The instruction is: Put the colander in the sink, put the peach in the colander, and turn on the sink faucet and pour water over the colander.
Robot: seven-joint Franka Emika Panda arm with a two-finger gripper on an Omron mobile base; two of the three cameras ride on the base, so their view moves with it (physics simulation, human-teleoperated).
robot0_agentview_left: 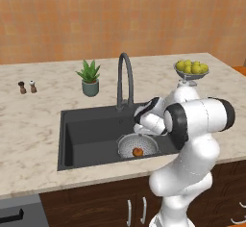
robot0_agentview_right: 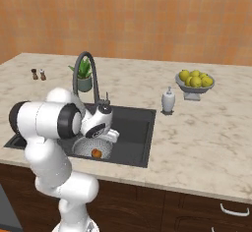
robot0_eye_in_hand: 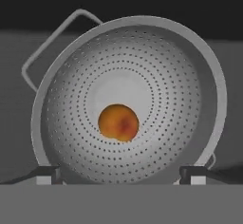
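With my claw (robot0_eye_in_hand: 121,174) spread wide above the peach (robot0_eye_in_hand: 118,122) in the colander (robot0_eye_in_hand: 128,99), I risk clipping its rim when swinging toward the sink faucet (robot0_agentview_left: 124,79).

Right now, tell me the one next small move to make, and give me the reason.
Probably lift the gripper up out of the sink and swing toward the sink faucet. The peach already lies free in the bottom of the colander, which sits in the sink, and the fingertips stand wide apart with nothing between them. No water is running yet.
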